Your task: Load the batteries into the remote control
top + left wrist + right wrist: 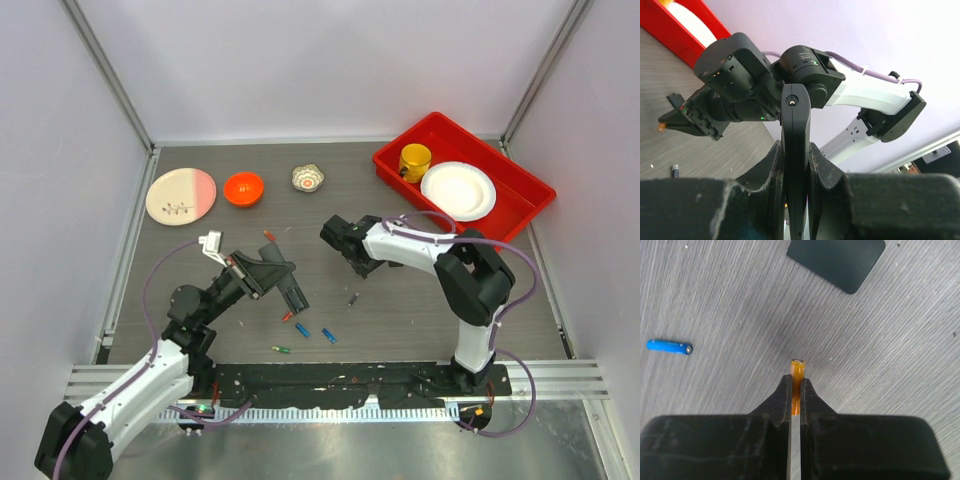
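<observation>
My left gripper [266, 268] [796, 152] is shut on the remote control [294, 292] [796, 115], a slim black bar held edge-up above the table. My right gripper [333, 234] [795, 384] is shut on an orange battery [798, 368], whose tip pokes out past the fingertips just over the wood. More batteries lie loose in front of the arms: two blue ones [302, 329] [328, 335] [669, 346], a green one [281, 349] and an orange one [288, 316]. Another orange one [269, 236] lies beyond the left gripper.
A flat black squarish piece [836, 260] lies ahead of the right gripper. A dark grey battery lies mid-table. At the back stand a plate [181, 195], an orange bowl [243, 188], a small patterned bowl [308, 178] and a red tray [520, 175] holding a yellow cup and a white plate.
</observation>
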`<state>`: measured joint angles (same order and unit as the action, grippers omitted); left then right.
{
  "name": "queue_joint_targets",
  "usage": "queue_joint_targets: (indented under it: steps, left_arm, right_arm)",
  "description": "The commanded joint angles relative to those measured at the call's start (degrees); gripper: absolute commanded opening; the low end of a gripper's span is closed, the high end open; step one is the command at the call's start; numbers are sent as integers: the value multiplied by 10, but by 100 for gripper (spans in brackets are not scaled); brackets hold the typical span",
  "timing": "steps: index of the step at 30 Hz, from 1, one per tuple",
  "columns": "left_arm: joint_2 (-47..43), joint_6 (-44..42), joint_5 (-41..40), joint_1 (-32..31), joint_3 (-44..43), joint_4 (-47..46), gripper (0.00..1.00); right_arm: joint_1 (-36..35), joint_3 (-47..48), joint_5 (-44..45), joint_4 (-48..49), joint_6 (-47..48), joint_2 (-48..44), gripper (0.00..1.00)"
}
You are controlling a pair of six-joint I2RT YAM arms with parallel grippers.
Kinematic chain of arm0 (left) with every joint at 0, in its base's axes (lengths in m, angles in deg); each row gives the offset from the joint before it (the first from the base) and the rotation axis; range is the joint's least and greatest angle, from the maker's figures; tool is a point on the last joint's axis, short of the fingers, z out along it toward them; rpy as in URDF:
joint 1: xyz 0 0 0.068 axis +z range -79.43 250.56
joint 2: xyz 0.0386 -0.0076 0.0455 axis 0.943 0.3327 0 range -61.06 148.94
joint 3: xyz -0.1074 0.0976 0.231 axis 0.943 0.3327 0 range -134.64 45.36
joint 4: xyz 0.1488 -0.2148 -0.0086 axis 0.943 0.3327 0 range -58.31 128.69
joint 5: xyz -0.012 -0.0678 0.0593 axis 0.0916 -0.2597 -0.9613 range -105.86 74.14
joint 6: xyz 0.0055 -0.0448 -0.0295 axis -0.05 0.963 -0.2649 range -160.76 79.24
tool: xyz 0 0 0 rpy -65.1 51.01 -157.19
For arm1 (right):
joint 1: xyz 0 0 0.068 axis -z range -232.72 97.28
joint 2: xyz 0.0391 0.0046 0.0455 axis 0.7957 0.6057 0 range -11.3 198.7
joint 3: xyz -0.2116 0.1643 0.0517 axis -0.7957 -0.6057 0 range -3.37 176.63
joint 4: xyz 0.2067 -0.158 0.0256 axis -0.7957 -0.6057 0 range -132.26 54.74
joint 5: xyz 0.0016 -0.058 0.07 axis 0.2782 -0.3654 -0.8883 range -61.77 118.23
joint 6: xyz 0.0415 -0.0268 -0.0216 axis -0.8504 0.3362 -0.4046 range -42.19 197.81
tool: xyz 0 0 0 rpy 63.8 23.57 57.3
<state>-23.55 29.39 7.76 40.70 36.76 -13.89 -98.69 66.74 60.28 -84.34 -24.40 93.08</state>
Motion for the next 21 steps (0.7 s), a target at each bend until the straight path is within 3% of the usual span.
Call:
queue_joint_targets:
  steps: [1, 10, 21]
  left_arm:
    - [-51, -10, -54, 2, 11, 36, 0]
    - [-112, -22, -83, 2, 17, 124, 0]
    - [-113, -20, -84, 2, 14, 135, 0]
  right_arm:
    - [0, 57, 29, -82, -144, 16, 1]
    - [-3, 54, 17, -65, -140, 48, 3]
    - [-1, 37, 6, -31, -99, 50, 34]
